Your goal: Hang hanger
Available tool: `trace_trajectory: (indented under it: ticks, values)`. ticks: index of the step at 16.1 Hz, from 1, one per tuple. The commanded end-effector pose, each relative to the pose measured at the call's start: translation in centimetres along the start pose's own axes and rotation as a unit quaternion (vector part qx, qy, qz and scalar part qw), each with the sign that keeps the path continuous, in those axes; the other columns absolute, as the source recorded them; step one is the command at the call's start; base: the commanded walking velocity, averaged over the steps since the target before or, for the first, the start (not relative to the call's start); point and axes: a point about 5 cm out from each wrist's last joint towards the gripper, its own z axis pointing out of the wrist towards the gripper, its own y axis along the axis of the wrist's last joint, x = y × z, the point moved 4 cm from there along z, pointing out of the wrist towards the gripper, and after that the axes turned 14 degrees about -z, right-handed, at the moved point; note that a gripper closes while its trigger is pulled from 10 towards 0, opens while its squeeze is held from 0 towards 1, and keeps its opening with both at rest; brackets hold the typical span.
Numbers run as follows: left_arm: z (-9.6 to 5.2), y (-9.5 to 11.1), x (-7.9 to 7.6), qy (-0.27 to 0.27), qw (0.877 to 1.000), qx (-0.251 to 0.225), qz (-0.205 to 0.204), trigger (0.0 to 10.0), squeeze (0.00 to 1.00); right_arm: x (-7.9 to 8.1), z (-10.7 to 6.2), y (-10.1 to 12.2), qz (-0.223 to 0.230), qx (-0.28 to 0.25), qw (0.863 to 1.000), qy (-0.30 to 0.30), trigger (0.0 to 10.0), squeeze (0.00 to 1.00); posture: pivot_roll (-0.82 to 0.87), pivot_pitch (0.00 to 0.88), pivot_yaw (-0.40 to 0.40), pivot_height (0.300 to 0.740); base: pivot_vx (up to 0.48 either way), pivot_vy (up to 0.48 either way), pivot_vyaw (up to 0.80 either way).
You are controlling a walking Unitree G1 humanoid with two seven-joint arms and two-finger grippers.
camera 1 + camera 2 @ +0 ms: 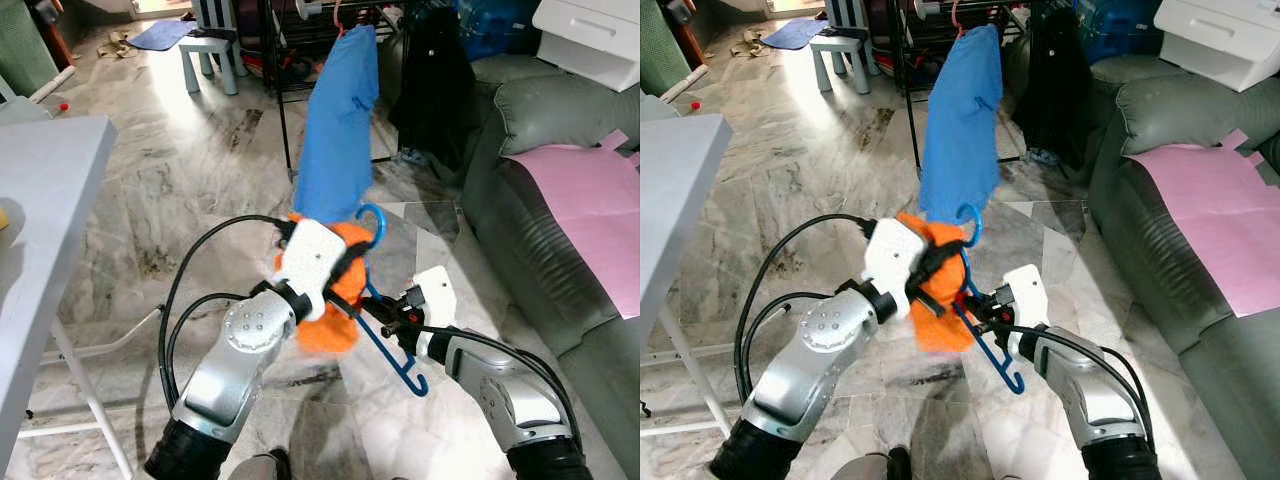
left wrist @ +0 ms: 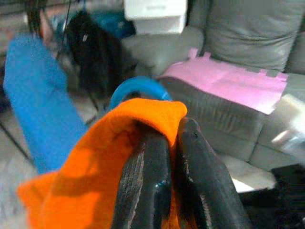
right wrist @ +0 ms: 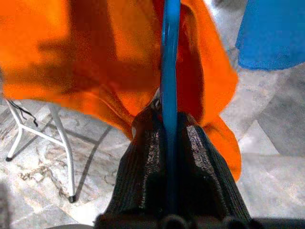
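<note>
A blue plastic hanger point(image 1: 390, 345) carries an orange garment point(image 1: 335, 300) in front of me, above the marble floor. My right gripper point(image 3: 167, 125) is shut on the hanger's blue bar point(image 3: 169, 71), with the orange cloth hanging just beyond it. My left gripper point(image 2: 169, 138) is shut on the orange garment point(image 2: 109, 162) near the hanger's curved hook point(image 2: 138, 88). Farther ahead a dark clothes rack point(image 1: 285, 70) holds a blue shirt point(image 1: 340, 125) on a pink hanger.
A grey-green sofa point(image 1: 540, 230) with a pink sheet point(image 1: 590, 200) runs along my right. A white folding table point(image 1: 50, 210) stands at my left. Dark clothing point(image 1: 435, 75) hangs beside the blue shirt. A small stool point(image 1: 210, 55) stands farther back.
</note>
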Motion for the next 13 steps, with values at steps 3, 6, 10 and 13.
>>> trace_trajectory:
  ticks: [3,6,10,13]
  values:
    - [-0.2,2.1,-0.7,-0.015,0.999,-0.044,0.012,10.0,0.0,-1.4,0.2,-0.2,0.004,0.002,0.999,-0.043,10.0,0.0,-0.06,0.094,0.017,0.74,0.0,0.0,0.0]
    - [-0.7,1.3,0.3,0.002,0.999,-0.036,0.002,10.0,0.0,-5.1,-0.6,0.2,0.023,-0.008,0.989,-0.144,10.0,0.0,-0.06,0.098,0.018,0.74,0.0,0.0,0.0]
    - [-2.3,-5.0,4.5,0.109,0.993,0.053,0.003,10.0,0.0,-11.2,-2.5,6.2,0.096,-0.129,0.945,-0.286,10.0,0.0,-0.06,0.097,0.016,0.74,0.0,0.0,0.0]
    - [-3.2,-10.0,5.2,0.141,0.981,0.135,-0.008,10.0,0.0,-10.2,-1.7,11.4,0.136,-0.218,0.932,-0.256,10.0,0.0,-0.07,0.095,0.011,0.74,0.0,0.0,0.0]
